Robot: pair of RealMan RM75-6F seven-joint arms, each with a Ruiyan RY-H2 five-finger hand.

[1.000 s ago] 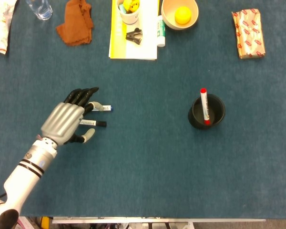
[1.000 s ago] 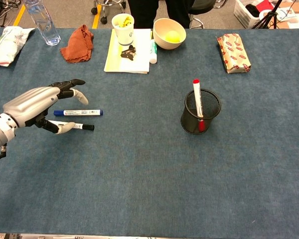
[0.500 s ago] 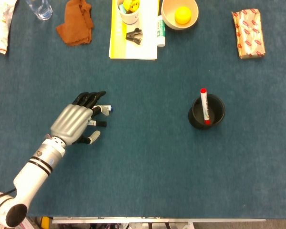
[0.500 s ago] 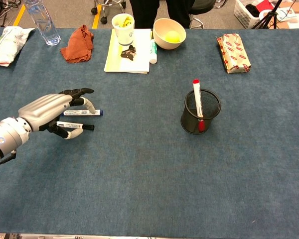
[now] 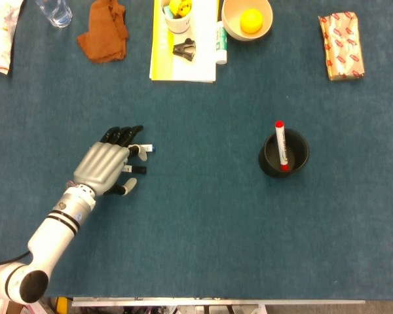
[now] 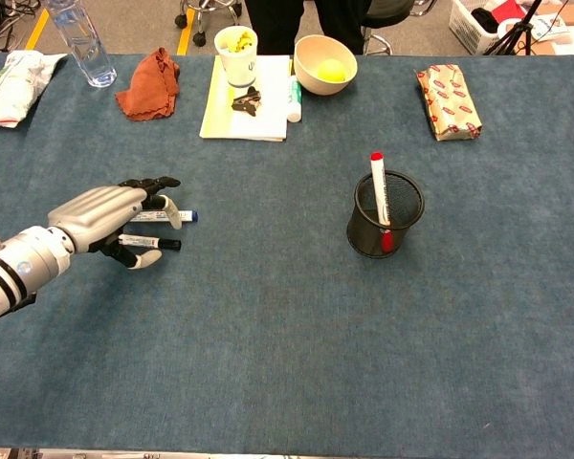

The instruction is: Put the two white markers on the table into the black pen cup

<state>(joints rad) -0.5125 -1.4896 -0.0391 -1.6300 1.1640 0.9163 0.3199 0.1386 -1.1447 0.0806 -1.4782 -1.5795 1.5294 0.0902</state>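
Two white markers lie side by side on the blue table at the left. One has a blue cap [image 5: 145,149] [image 6: 179,216], the other a black cap [image 5: 137,171] [image 6: 161,243]. My left hand [image 5: 105,167] [image 6: 105,210] lies flat over both, fingers stretched across the blue-capped one and thumb beside the black-capped one. Only the cap ends stick out to the right, and no grip on either shows. The black mesh pen cup [image 5: 304,156] [image 6: 407,222] stands well to the right with a red-capped marker [image 5: 280,139] [image 6: 377,186] upright in it. My right hand is in neither view.
Along the far edge are a yellow pad [image 5: 162,62] with a paper cup and a staple remover, a bowl [image 5: 230,19] holding a yellow ball, an orange cloth [image 5: 103,33], a water bottle [image 6: 84,43] and a wrapped package [image 5: 341,46].
My left hand has slid to the right and settled lower over the two markers, hiding more of their barrels. The markers and the cup have not moved.
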